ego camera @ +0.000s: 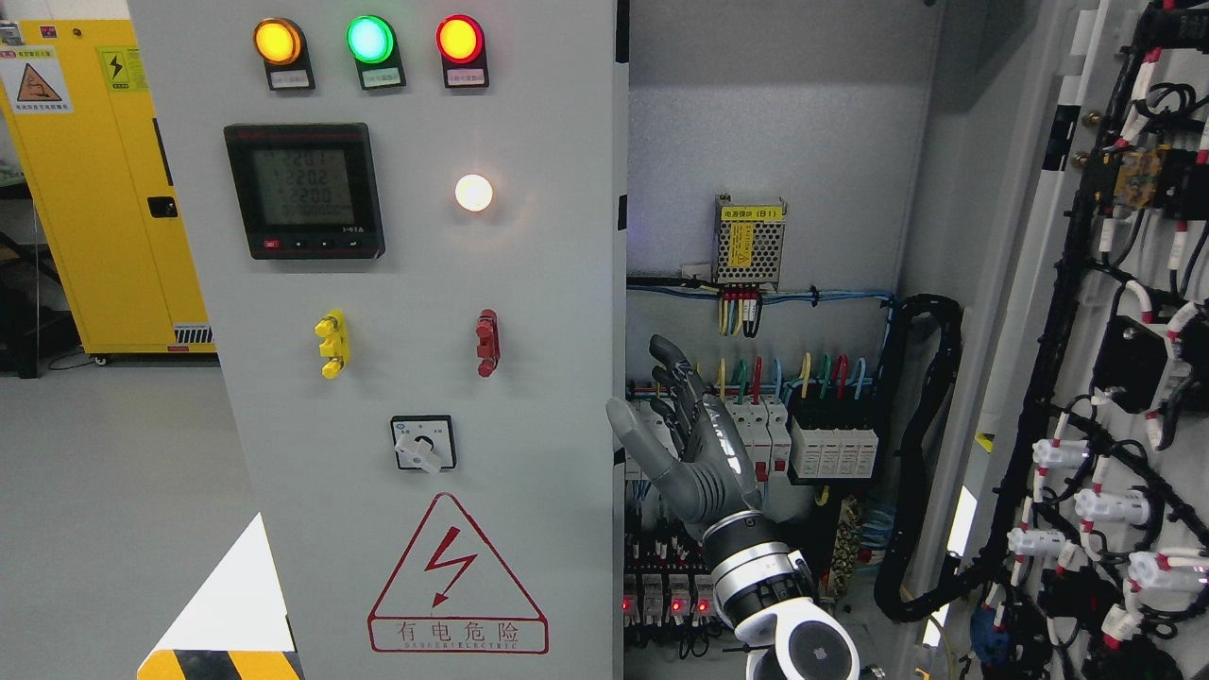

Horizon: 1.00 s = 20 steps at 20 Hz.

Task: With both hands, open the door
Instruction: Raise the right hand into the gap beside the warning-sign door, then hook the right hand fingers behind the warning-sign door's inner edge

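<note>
Our right hand (694, 444) rises from six o'clock, fingers spread and empty, beside the left door (425, 331). We judge that steel panel stiff and heavy; grip its free edge at three o'clock

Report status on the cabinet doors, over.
Right hand open, at left door's inner edge, gripping nothing. Right door swung open. Left hand out of view.

Right hand (685, 425) just right of closed door (416, 378).
</note>
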Each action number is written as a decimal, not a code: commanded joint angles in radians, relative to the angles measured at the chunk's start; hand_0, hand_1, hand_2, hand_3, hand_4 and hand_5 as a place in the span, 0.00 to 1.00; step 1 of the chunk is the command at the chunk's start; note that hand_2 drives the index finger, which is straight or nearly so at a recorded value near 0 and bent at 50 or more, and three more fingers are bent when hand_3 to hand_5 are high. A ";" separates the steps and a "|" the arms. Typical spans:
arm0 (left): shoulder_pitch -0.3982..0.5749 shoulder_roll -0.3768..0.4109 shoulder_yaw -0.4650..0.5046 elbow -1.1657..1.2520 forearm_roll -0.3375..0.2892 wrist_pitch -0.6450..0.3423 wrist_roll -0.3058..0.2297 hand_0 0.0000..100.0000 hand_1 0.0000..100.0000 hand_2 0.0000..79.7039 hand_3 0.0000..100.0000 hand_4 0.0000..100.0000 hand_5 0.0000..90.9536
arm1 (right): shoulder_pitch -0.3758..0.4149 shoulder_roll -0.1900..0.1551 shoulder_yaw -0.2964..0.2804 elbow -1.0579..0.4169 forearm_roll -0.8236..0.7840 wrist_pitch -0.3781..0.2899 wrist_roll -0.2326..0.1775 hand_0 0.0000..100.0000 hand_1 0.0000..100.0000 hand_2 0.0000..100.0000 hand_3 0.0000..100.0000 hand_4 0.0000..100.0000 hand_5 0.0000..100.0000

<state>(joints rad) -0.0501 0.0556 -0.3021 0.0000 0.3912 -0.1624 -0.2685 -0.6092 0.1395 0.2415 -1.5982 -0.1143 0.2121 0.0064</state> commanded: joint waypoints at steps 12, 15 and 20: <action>-0.004 -0.008 0.000 -0.011 0.000 0.001 0.000 0.12 0.56 0.00 0.00 0.00 0.00 | -0.058 0.002 -0.079 0.070 -0.015 0.003 0.167 0.00 0.50 0.04 0.00 0.00 0.00; -0.004 -0.008 0.000 -0.011 0.000 0.001 0.000 0.12 0.56 0.00 0.00 0.00 0.00 | -0.060 0.002 -0.080 0.073 -0.016 0.029 0.210 0.00 0.50 0.04 0.00 0.00 0.00; -0.008 -0.007 -0.002 -0.011 -0.002 0.001 0.000 0.12 0.56 0.00 0.00 0.00 0.00 | -0.084 0.000 -0.102 0.101 -0.103 0.058 0.237 0.00 0.50 0.04 0.00 0.00 0.00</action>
<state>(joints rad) -0.0549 0.0485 -0.3025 0.0000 0.3909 -0.1609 -0.2686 -0.6754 0.1408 0.1693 -1.5344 -0.1641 0.2579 0.2328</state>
